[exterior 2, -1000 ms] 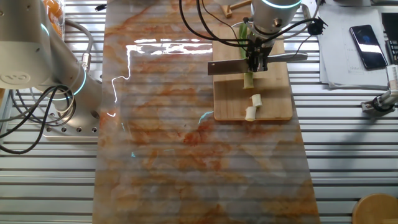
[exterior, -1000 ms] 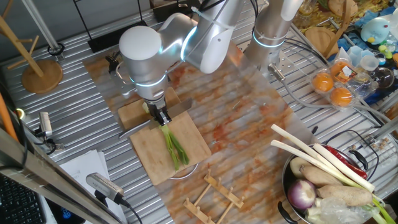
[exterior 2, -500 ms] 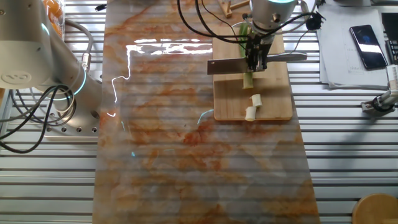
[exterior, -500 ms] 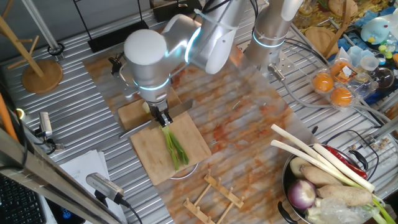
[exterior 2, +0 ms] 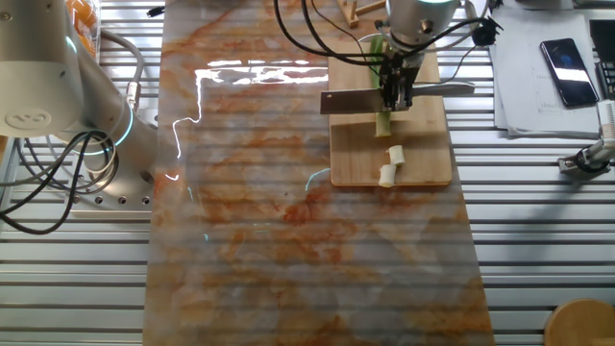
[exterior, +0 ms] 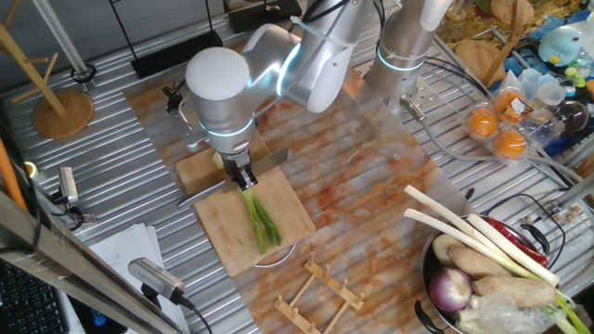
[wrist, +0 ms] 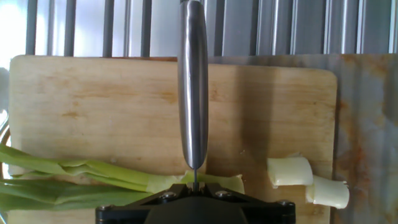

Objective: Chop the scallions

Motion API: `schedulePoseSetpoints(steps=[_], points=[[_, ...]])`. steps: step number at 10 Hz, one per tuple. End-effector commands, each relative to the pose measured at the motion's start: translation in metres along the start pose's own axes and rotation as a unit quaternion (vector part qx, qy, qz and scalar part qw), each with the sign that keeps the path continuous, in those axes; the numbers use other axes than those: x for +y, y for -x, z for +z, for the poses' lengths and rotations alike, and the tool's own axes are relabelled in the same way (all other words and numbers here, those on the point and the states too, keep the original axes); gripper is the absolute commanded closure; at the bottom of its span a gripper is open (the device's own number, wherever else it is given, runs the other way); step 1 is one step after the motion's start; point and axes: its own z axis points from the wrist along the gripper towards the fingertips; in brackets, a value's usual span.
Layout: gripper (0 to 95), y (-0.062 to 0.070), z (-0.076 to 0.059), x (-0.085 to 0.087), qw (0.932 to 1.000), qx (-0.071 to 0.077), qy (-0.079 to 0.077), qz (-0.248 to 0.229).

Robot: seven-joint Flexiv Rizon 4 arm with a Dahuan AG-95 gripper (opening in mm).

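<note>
1. The gripper (exterior 2: 396,88) is clamped on a knife (exterior 2: 357,100); in the other fixed view its dark fingers close on the blade next to the handle, with the blade reaching left and the handle tip right, at upper centre of the frame.
2. In one fixed view the gripper hides only the middle of the knife; its grey ends show on either side of the gripper (exterior: 243,176), left of centre.
3. The hand view shows the knife (wrist: 193,87) only as a steel spine running up the middle of the frame, seen edge-on; the fingers are cut off by the bottom edge, where a black housing shows at the centre.
4. The scallion (exterior 2: 381,117) lies on the board (exterior 2: 423,154), with the blade set across it; whether the edge touches the board cannot be told.
5. In one fixed view the scallion (exterior: 261,219) shows its green leaves below the gripper, on the board (exterior: 297,218); the white end is hidden under the arm.
6. The hand view shows the scallion (wrist: 81,180) from lower left to the blade, its leaves cut off by the left edge.
7. Two cut bits (wrist: 308,180) lie touching at lower right of the hand view, near the board's edge (wrist: 326,124); the other fixed view shows them (exterior 2: 389,163) too, while in one fixed view they show only in part, beside the arm.
</note>
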Motion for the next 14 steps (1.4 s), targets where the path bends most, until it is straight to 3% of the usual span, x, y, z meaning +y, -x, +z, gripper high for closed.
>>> schedulePoseSetpoints(steps=[1,2,3,6,7,9,11,14], points=[[95.0,-0.002,0.036,0.002,1.0,0.0,0.004,-0.003],[95.0,-0.002,0.036,0.002,1.0,0.0,0.004,-0.003],[95.0,-0.013,0.033,0.001,0.9999,0.0,0.004,-0.009],[95.0,-0.026,0.032,0.001,0.9998,-0.005,0.019,-0.007],[95.0,-0.032,0.036,0.002,0.9998,-0.008,0.017,-0.007],[95.0,-0.032,0.045,0.004,0.9999,-0.013,0.008,-0.007],[95.0,0.0,0.037,0.002,0.9999,-0.008,0.006,-0.011],[95.0,0.028,0.032,0.014,0.9998,-0.016,0.01,-0.01]])
